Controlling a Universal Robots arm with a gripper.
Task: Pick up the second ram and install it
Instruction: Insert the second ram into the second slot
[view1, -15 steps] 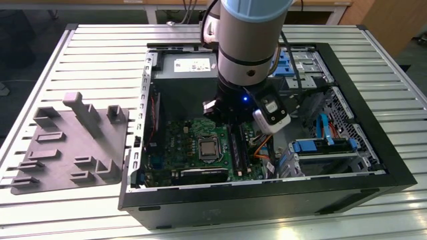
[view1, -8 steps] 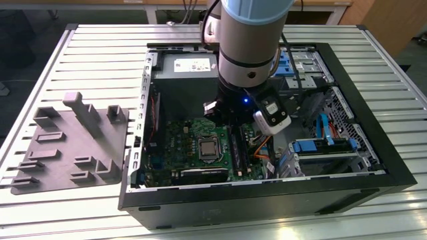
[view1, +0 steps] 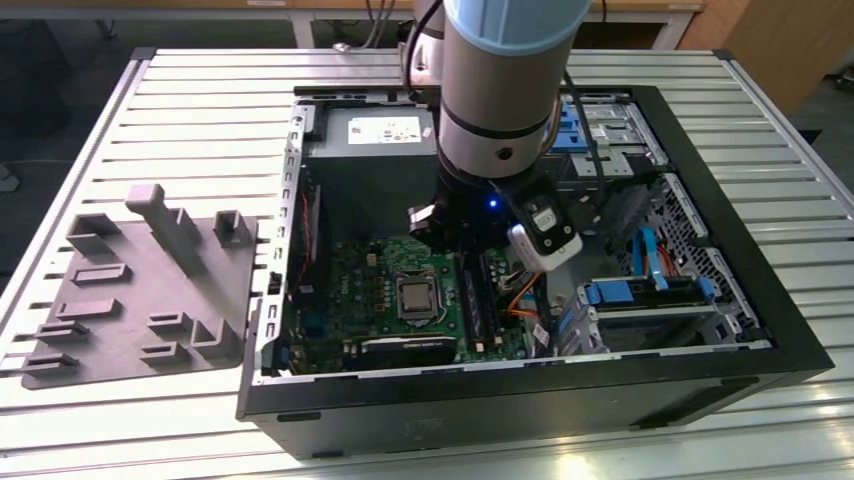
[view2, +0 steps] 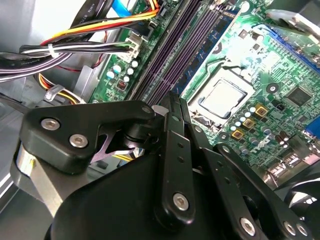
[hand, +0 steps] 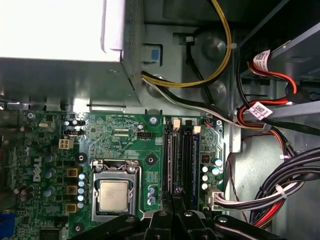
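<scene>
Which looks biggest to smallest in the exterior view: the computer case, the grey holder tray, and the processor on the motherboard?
1. Computer case
2. Grey holder tray
3. Processor
The gaps are wide, so camera distance doesn't change this order.

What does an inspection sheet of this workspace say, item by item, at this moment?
Surface: slatted metal table, carrying an open computer case.
Job's things: green motherboard with processor and long memory slots; I cannot tell the second ram apart from the slots.
Clutter: grey moulded tray on the table, on the exterior view's left of the case.
Grippers: gripper low inside the case, over one end of the memory slots.
Cables: tied cable bundles beside the motherboard, apart from the slots.
Surroundings: wooden furniture behind the table.
</scene>
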